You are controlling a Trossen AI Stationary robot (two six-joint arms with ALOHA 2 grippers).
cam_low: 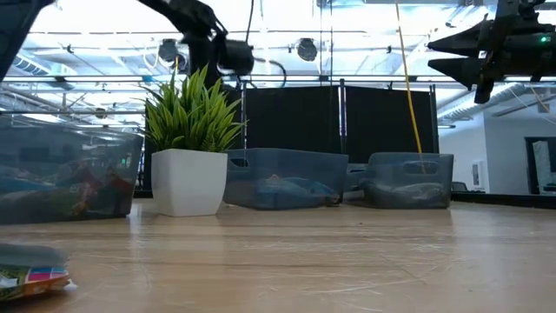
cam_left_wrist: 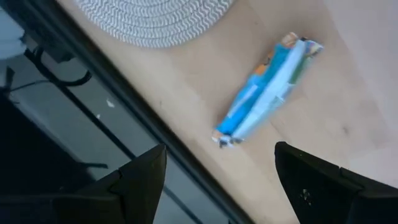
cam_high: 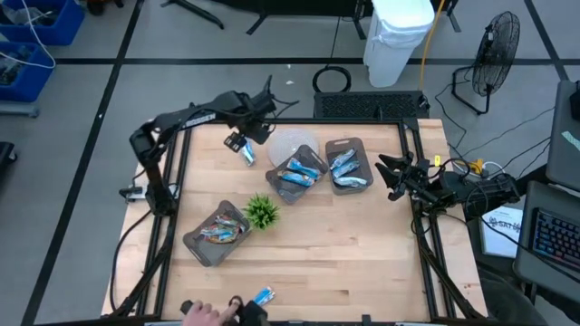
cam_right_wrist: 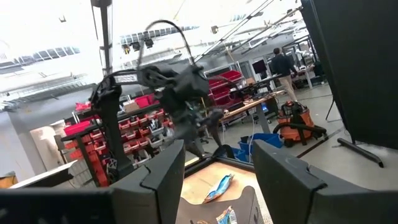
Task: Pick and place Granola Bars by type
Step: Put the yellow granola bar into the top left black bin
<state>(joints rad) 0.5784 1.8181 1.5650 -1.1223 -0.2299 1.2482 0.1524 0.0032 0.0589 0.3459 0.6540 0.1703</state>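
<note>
Left pincer (cam_high: 243, 145): raised near the worktop's far-left part, fingers (cam_left_wrist: 140, 180) spread apart and holding nothing, directly above a loose bar.
Loose bar (cam_left_wrist: 267, 87): blue and silver packet lying flat on the worktop (cam_high: 362, 254), beside a round white woven mat (cam_high: 290, 145), untouched.
Right pincer (cam_high: 385, 172): up in the air at the worktop's right edge, fingers parted, empty.
Trays: three grey ones; the near-left tray (cam_high: 217, 234) holds bars with red and orange marks, the middle tray (cam_high: 297, 172) and the far-right tray (cam_high: 348, 166) hold blue and silver bars.
Plant (cam_high: 262, 212): small, green, between the near-left and middle trays.
Near edge: one more blue bar (cam_high: 264, 296) lies there, next to a person's hand (cam_high: 201, 313).
</note>
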